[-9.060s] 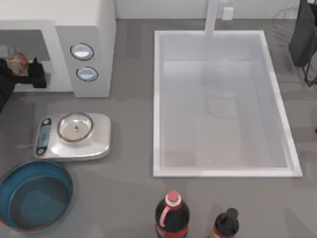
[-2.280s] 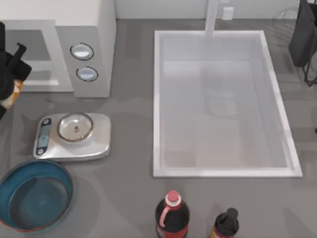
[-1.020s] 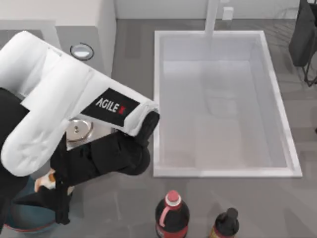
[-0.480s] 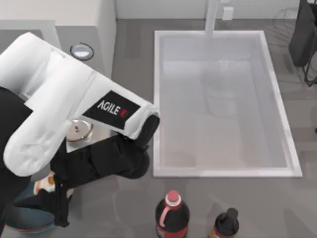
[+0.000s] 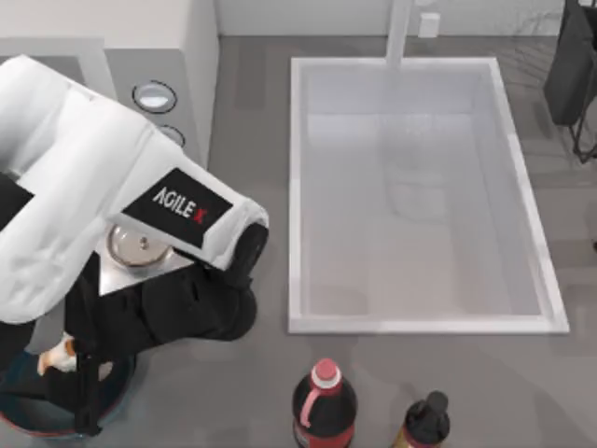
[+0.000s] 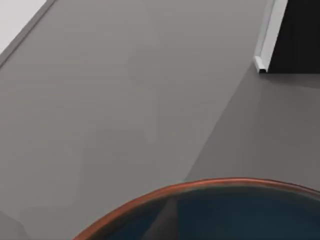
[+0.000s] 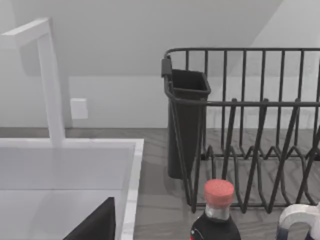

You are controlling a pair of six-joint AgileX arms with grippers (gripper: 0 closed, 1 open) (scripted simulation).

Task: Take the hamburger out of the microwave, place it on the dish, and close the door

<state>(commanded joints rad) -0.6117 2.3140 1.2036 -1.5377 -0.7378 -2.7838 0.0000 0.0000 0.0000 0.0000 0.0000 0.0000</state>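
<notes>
You are looking at a kitchen, rendered in simulation. A grey counter holds a large white sink with a white faucet at its back edge. A white microwave with round dials stands at the left, beside a silver scale carrying a steel bowl. Two dark bottles stand at the front edge. In the right wrist view, a black wire dish rack with a cutlery holder sits beside the sink.

White lettering "AGILE" followed by a small red mark, on a black panel of the left arm, seen from above. No other text legible anywhere.
</notes>
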